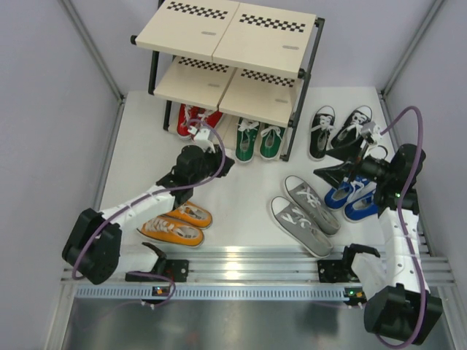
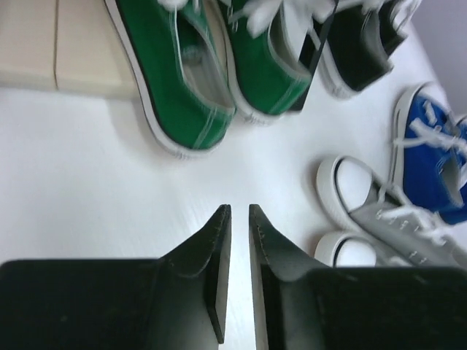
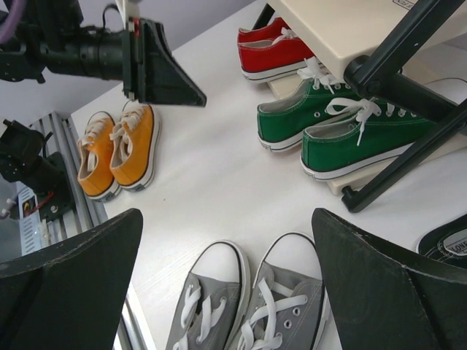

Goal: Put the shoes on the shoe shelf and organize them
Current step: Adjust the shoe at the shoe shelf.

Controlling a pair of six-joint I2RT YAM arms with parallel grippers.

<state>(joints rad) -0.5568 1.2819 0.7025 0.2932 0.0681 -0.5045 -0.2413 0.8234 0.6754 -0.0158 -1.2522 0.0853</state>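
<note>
On shoe shelf (image 1: 226,29) bottom tier: red shoes (image 1: 191,120), green shoes (image 1: 259,140). Left gripper (image 2: 239,211) nearly together, empty. Right gripper (image 3: 226,226) spread wide.

The white desk (image 1: 248,182) carries the shoe shelf (image 1: 241,33) at its far edge and 4 pairs of sneakers directly on its surface. The orange pair (image 1: 175,232) lies near-left and the grey pair (image 1: 300,222) near the middle. The blue pair (image 1: 339,195) is just right of the grey, and the black pair (image 1: 321,133) sits beside the shelf.
</note>
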